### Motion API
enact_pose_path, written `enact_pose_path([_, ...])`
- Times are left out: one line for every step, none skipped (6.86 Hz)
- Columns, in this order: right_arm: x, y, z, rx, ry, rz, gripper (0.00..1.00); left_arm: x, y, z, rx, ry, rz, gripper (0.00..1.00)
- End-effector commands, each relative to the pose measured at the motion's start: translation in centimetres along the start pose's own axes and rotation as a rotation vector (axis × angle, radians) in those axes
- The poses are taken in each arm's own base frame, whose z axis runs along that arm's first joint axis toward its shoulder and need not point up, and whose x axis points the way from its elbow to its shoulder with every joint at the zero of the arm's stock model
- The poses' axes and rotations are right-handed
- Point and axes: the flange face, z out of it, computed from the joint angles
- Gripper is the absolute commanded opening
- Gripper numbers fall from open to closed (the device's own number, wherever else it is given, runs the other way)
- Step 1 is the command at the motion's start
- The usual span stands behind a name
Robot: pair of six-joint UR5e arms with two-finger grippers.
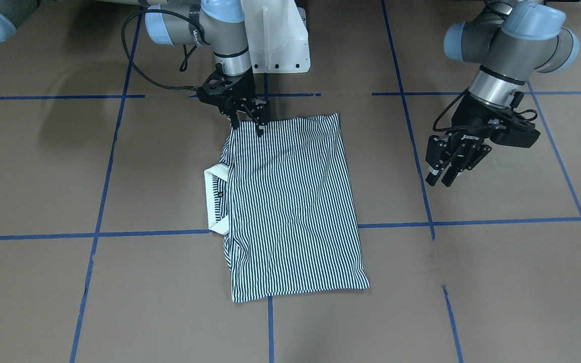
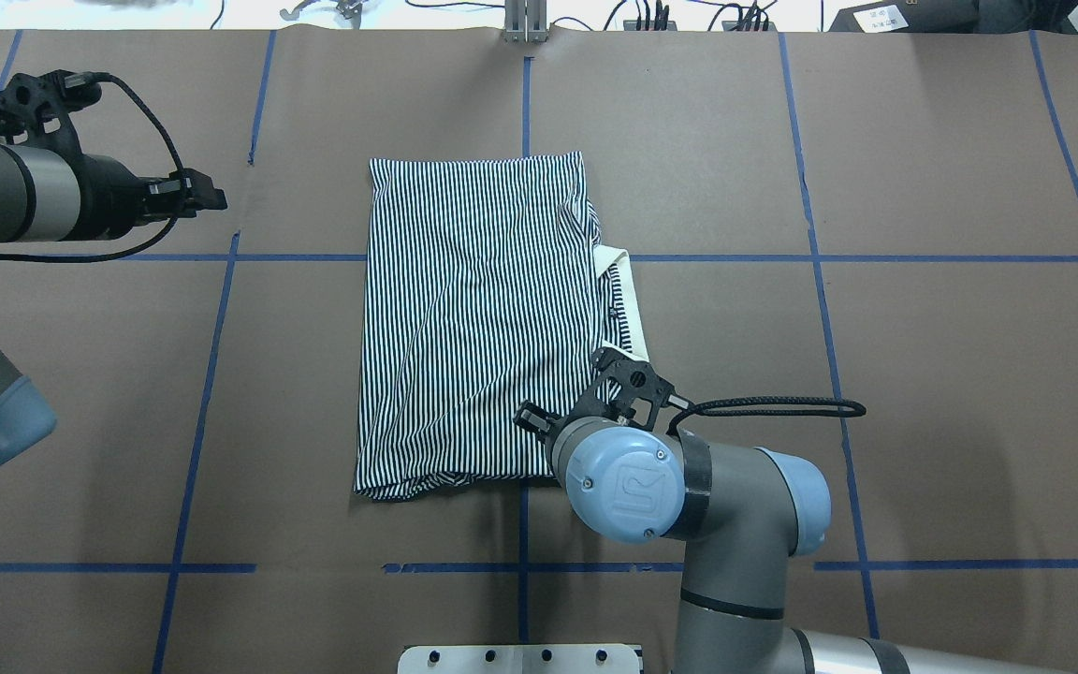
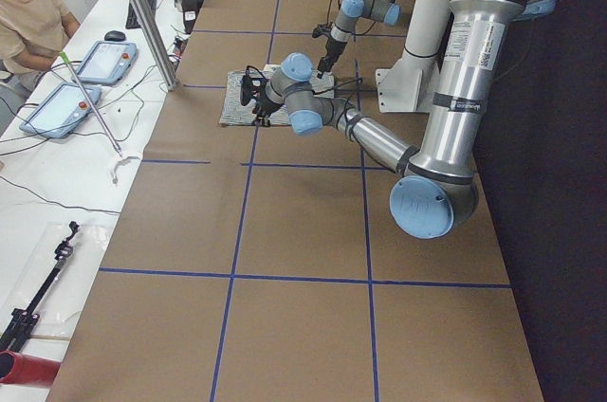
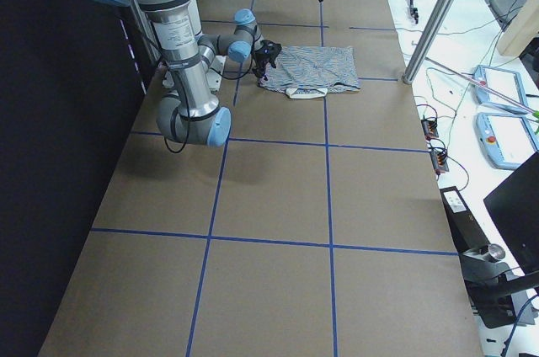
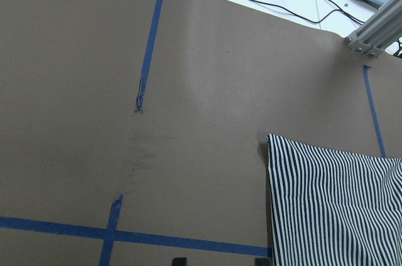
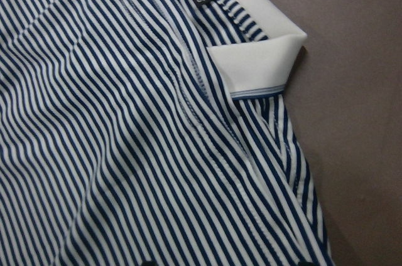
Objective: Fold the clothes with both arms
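Polo shirt [image 2: 473, 318] folded flat mid-bench [image 2: 923, 374], long axis running away from robot, collar [image 2: 621, 281] poking out toward robot's right. Right gripper [image 1: 247, 128] at the near collar-side corner, fingers spread, empty. Left gripper [image 1: 442, 180] well clear, fingers apart, empty.

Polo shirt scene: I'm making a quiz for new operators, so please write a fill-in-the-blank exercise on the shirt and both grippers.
The polo shirt lies folded, its collar sticking out toward the robot's ____ side. The right gripper stands over a shirt corner with its jaws ____. The left gripper hangs beside the shirt, holding ____. The table bears ____ tape lines.
Missing words: right; open; nothing; blue.
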Motion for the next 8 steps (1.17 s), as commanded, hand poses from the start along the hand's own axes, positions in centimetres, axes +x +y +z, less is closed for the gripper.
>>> enact_pose_path([1.2,0.4,0.8,0.003,0.021,0.025,0.79,0.4,-0.1,-0.1,0.004,0.006,0.000,0.47])
enact_pose_path([1.4,0.5,0.9,0.003,0.025,0.022,0.77,0.4,-0.1,-0.1,0.004,0.007,0.001,0.47])
enact_pose_path([1.5,0.4,1.0,0.001,0.029,0.018,0.73,0.4,-0.1,-0.1,0.004,0.007,0.001,0.47])
enact_pose_path([2.4,0.2,1.4,0.002,0.043,0.015,0.69,0.4,-0.1,-0.1,0.004,0.007,0.001,0.47])
enact_pose_path([2.5,0.1,1.3,0.004,0.043,0.016,0.62,0.4,-0.1,-0.1,0.004,0.007,0.001,0.47])
enact_pose_path([2.5,0.2,1.3,0.002,0.043,0.017,0.36,0.5,-0.1,-0.2,0.005,0.009,0.001,0.47])
enact_pose_path([2.7,0.3,1.6,0.004,0.049,0.015,0.07,0.5,-0.1,-0.2,0.005,0.010,-0.008,0.47])
enact_pose_path([2.6,0.3,1.6,0.000,0.049,0.009,0.00,0.6,-0.1,-0.3,0.006,0.011,-0.012,0.47])
